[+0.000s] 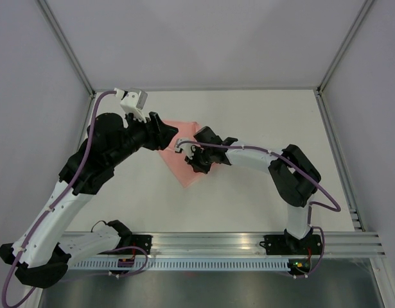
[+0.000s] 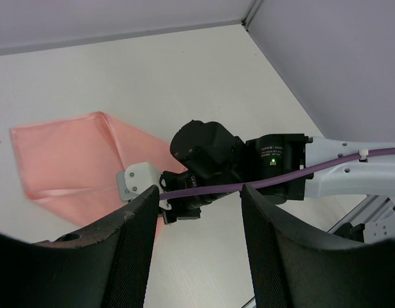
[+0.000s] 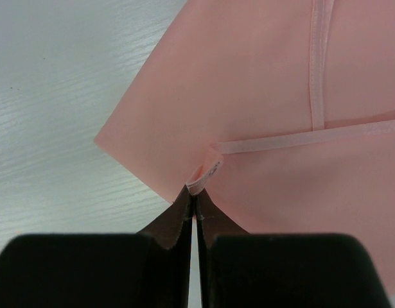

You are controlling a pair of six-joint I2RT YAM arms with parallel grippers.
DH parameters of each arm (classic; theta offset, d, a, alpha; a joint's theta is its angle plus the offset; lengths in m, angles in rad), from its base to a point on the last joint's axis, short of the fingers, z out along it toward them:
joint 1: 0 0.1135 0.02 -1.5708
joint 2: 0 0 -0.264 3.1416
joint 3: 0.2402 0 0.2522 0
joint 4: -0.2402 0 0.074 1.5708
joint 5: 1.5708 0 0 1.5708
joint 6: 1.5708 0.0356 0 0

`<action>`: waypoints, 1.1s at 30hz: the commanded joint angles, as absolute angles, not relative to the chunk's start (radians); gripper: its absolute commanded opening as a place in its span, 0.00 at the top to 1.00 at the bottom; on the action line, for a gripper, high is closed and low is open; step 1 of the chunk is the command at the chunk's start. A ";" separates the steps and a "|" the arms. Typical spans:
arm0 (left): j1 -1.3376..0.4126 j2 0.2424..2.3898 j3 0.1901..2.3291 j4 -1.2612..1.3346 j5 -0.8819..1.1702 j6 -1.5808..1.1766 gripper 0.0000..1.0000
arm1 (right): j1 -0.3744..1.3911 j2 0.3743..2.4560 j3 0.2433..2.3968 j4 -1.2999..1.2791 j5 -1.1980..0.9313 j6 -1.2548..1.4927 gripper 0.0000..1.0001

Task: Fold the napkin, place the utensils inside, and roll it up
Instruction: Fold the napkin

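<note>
- Right gripper: the fingers are pressed together on a hemmed corner of the napkin. The corner curls up slightly between the tips.
- Napkin position: it lies flat on the white table, between the two wrists, slightly left of the middle of the work area. Most of it rests on the surface; only the pinched corner is raised.
- Napkin condition: the right wrist view shows hemmed edges crossing the cloth, with one layer lying over another. Judgement: at least one fold is laid or in progress, and the shape is not yet a finished one. No rolled section is visible.
- Left gripper: the jaws stand partly apart with nothing between them. It hangs above the table just beside the napkin, looking down on the right wrist, and does not touch the cloth.
- Utensils: none appear in any view. Whether they lie outside the frames cannot be told.
- Progress, as a judgement: the task is in its first stage, the folding.
- Remaining steps: complete the fold, set the utensils on the cloth, roll it up around them.
- Risk: the thin cloth may slip from a corner pinch or drag the lower layer out of line.
</note>
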State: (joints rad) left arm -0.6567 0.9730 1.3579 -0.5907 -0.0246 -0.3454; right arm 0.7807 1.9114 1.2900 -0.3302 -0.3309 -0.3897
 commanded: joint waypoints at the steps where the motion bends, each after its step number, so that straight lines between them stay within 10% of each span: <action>1: -0.655 0.962 1.358 -0.572 -0.025 -0.373 0.40 | 0.798 1.922 1.302 -0.328 -0.327 -0.407 0.93; 33: -0.655 0.976 1.347 -0.574 -0.015 -0.359 0.39 | 0.876 1.979 1.405 -0.399 -0.374 -0.411 0.64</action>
State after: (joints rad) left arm -0.6567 0.9733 1.3510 -0.5919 -0.0238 -0.3454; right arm 0.8688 1.9644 1.3548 -0.3847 -0.3439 -0.4080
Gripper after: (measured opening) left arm 0.608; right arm 0.360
